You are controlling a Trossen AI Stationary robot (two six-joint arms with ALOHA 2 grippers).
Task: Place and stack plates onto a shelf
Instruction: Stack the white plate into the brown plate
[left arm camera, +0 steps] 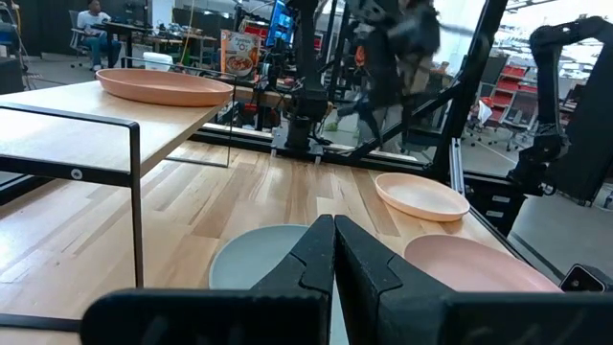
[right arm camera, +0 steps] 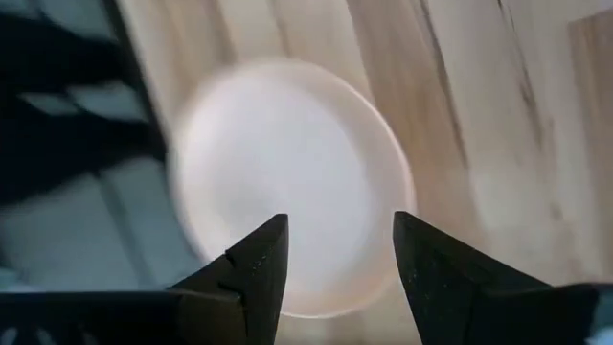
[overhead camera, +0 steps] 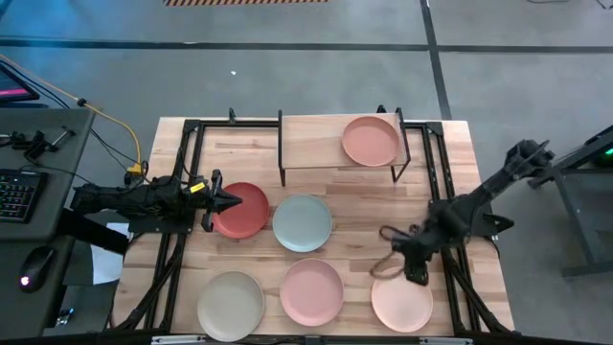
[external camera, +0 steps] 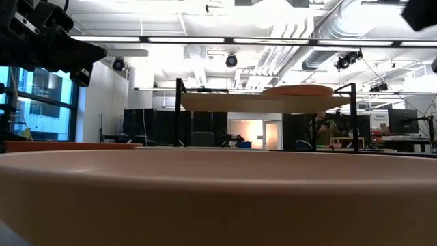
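The shelf [overhead camera: 321,144] stands at the table's far side, with the terracotta-tan plate [overhead camera: 371,141] lying on the right part of its top board. The other five plates lie flat on the table: red [overhead camera: 244,213], pale blue-grey [overhead camera: 302,222], cream-beige [overhead camera: 231,305], pink [overhead camera: 311,291] and pale peach [overhead camera: 401,302]. My left gripper [overhead camera: 228,202] is shut and hovers above the red plate's left edge, pointing right; in the left wrist view the gripper [left arm camera: 333,240] hides that plate. My right gripper [right arm camera: 340,249] is open and points down over the peach plate [right arm camera: 287,182], above its far edge [overhead camera: 400,257].
The shelf's left half [overhead camera: 311,142] is bare wood. Black frame rails [overhead camera: 177,172] run along the table's left and right sides. In the low view the pink plate's rim [external camera: 218,198] fills the foreground, with the shelf [external camera: 259,102] beyond. A keyboard and mouse sit left of the table.
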